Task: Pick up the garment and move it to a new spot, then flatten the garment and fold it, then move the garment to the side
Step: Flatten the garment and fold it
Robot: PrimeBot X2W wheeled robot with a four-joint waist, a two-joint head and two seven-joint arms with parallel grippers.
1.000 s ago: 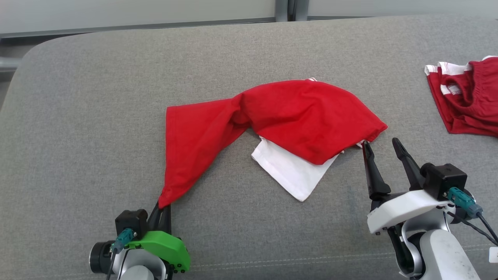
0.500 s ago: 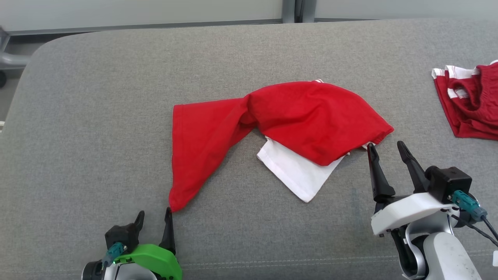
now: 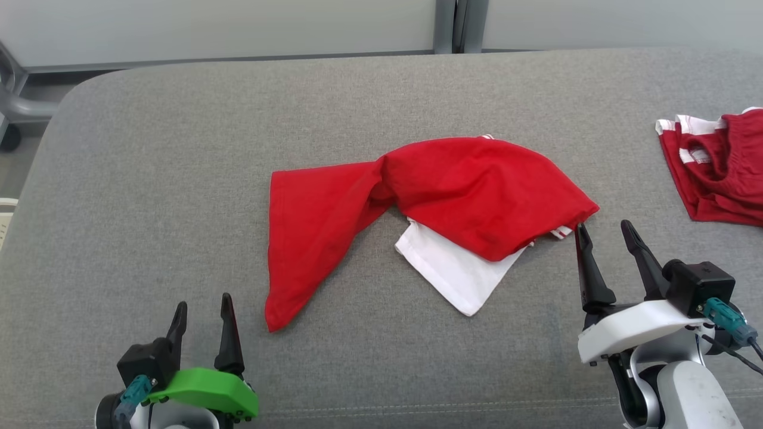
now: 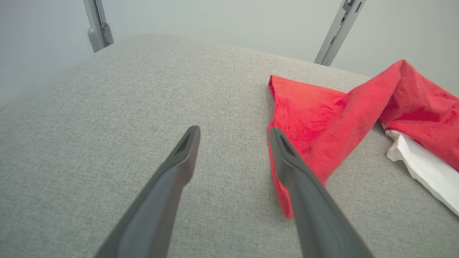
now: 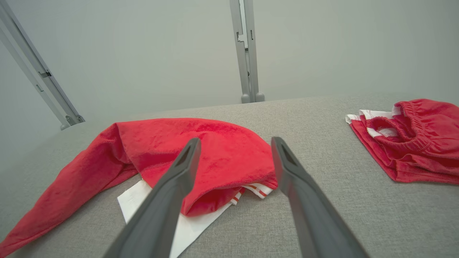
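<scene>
two garments total, one red-and-white garment [image 3: 477, 190] sprawled in the middle, one bunched red garment [image 3: 724, 173] over on the right, two grippers, left gripper [image 3: 203, 301] and right gripper [image 3: 602, 225], four dark fingers [image 3: 228, 339] all up, one grey fabric-covered table top

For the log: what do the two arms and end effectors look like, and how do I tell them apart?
The left end effector has a bright green shell; the right end effector has a white shell and a pale grey forearm. Each has two long, dark, tapering fingers, a black block and a teal connector; the right one's trails a black cable.
</scene>
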